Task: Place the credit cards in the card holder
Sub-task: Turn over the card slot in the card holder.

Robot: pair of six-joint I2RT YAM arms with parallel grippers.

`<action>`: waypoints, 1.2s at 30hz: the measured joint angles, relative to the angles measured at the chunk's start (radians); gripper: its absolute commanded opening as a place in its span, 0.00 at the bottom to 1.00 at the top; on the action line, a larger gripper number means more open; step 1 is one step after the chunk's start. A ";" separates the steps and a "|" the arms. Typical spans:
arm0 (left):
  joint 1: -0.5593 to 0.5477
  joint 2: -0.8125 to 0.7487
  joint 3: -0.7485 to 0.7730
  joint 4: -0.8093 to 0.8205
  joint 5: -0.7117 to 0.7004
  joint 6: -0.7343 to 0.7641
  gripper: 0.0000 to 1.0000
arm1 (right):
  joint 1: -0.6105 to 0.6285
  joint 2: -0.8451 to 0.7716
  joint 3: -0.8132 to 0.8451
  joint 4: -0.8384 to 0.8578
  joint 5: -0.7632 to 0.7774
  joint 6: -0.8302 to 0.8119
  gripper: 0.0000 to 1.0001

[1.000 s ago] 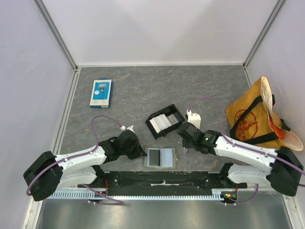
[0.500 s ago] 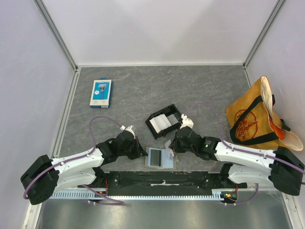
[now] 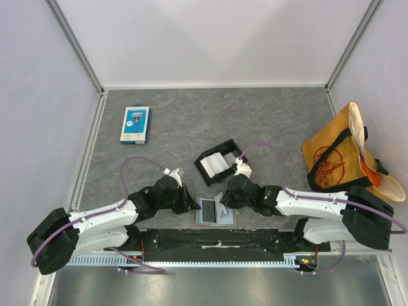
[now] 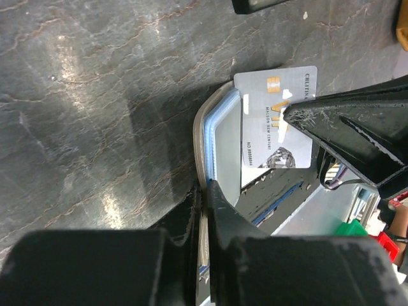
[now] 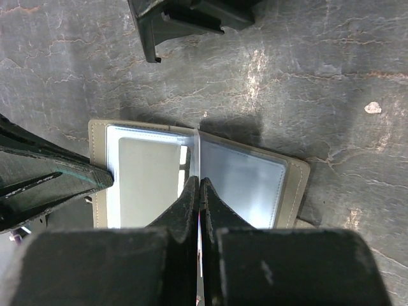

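Note:
The grey-tan card holder lies open near the table's front edge, its clear pockets up. My left gripper pinches its left edge, which shows between the jaws. My right gripper hovers over the holder's fold, shut on a white credit card that stands on edge over the holder. From the right wrist that card is only a thin line between the fingers. More white credit cards lie in the black tray.
A blue-and-white retail pack lies at the far left. A yellow tote bag stands against the right wall. The black tray sits just behind the holder, close to both grippers. My left fingers reach in beside the holder.
My right gripper has carried the card left and down, from beside the tray to over the holder's fold. The left gripper has stayed at the holder's left edge.

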 measured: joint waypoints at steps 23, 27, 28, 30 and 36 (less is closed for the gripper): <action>0.000 -0.159 -0.002 -0.110 -0.095 0.003 0.02 | 0.019 -0.076 0.098 -0.076 0.091 -0.047 0.00; 0.000 -0.161 -0.002 -0.115 -0.102 -0.007 0.02 | 0.103 -0.051 0.161 -0.071 0.185 -0.023 0.00; 0.000 -0.163 -0.002 -0.115 -0.106 -0.011 0.02 | 0.135 -0.036 0.183 -0.070 0.225 -0.017 0.00; 0.000 -0.167 -0.002 -0.115 -0.112 -0.021 0.02 | 0.186 -0.002 0.223 -0.066 0.286 -0.005 0.00; 0.000 -0.183 -0.002 -0.115 -0.116 -0.043 0.02 | 0.278 0.133 0.308 -0.069 0.436 0.018 0.00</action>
